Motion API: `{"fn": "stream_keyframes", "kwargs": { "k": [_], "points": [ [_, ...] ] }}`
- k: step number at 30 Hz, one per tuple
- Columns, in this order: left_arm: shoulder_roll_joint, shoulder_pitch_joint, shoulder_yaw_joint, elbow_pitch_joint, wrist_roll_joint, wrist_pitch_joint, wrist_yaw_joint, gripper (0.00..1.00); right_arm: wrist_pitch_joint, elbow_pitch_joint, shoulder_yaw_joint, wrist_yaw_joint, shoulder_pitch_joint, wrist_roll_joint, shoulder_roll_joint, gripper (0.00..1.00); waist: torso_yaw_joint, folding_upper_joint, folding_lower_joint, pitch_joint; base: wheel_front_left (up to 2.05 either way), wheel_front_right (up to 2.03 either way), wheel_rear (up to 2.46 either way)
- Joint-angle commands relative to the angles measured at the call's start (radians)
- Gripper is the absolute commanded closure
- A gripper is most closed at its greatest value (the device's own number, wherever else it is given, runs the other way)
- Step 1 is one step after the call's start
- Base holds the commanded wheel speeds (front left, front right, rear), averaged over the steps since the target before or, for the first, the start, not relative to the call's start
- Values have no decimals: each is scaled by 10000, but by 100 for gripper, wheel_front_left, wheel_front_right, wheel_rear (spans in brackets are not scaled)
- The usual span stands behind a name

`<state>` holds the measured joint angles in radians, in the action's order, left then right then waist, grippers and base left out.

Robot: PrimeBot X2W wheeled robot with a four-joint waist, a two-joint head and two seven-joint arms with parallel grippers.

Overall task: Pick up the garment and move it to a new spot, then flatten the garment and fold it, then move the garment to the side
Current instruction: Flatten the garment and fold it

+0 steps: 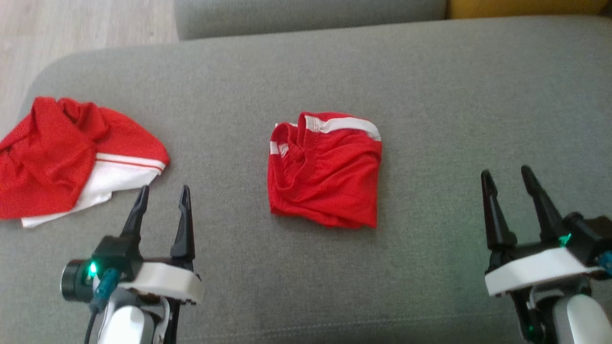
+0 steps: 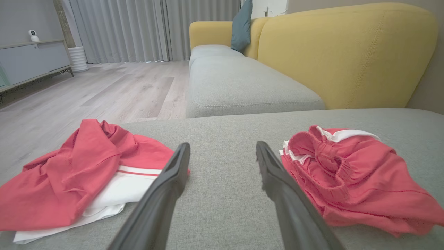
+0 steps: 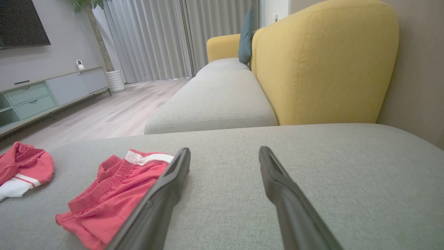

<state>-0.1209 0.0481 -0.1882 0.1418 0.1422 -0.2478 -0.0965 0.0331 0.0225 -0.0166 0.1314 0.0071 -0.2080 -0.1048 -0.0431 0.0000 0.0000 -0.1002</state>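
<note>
Looks like the move-aside step: red shorts (image 1: 325,169) lying folded on grey cushion (image 1: 430,86), ahead of and between left gripper (image 1: 164,190) and right gripper (image 1: 505,171), touching neither. Both spread wide, holding nothing; next needs pinching a shorts edge and carrying it sideways. Watch crumpled red-and-white garment (image 1: 71,153) just ahead-left of left gripper: blocks that side, so probably go right.

Left gripper (image 1: 162,196) low on the left, right gripper (image 1: 507,177) low right, both spread wide, empty, fingers pointing forward.
</note>
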Motion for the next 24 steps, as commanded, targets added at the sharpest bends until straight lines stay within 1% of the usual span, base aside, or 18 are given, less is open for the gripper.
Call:
{"fn": "stream_keyframes", "kwargs": {
  "k": [1, 12, 24],
  "points": [
    [-199, 156, 260, -281, -22, -24, -66, 0, -104, 495, -170, -7, -14, 121, 5, 0, -80, 0, 0, 252, 0, 0, 0],
    [-312, -426, 171, -345, -18, 191, -249, 0, -515, 923, -243, -7, 724, 221, 114, 0, -171, 0, 0, 950, 0, 0, 0],
    [-386, -617, 145, -533, 30, 340, -440, 0, -589, 1037, -221, -7, 897, 223, 207, 0, -130, 0, 0, 1099, 0, 0, 0]
  ]
}}
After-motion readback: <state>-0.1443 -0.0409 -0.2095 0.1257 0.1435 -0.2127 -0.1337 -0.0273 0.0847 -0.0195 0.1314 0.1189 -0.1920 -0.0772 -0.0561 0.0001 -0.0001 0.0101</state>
